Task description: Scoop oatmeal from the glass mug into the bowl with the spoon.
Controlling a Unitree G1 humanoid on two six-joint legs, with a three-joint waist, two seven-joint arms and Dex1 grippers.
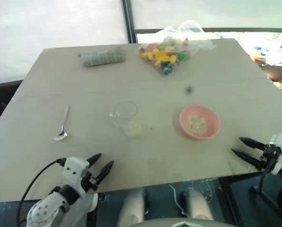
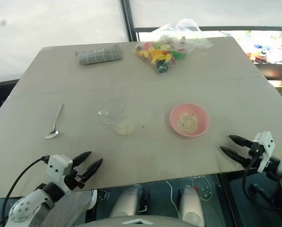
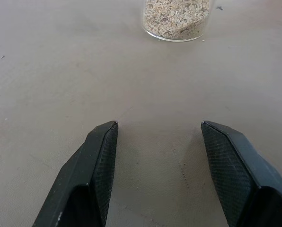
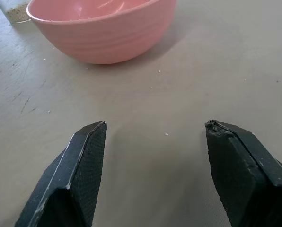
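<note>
1. Left eye view gives me the table (image 1: 145, 156), both grippers over its near edge.
2. My left gripper (image 1: 101, 164) and right gripper (image 1: 240, 146) are part open, holding nothing.
3. Bowl (image 1: 212, 128) right, glass mug (image 1: 126, 112) centre, each with oatmeal (image 1: 196, 124).
4. Spoon (image 1: 63, 126) lies left.

The beige tabletop (image 2: 216, 80) carries a spoon (image 2: 53, 123) at centre left, a glass mug (image 2: 115, 116) with oatmeal (image 2: 123, 126) in the middle, a pink bowl (image 2: 189, 120) right of it, and a folded cloth (image 2: 99, 54) and a candy bag (image 2: 167, 47) along the top.
</note>
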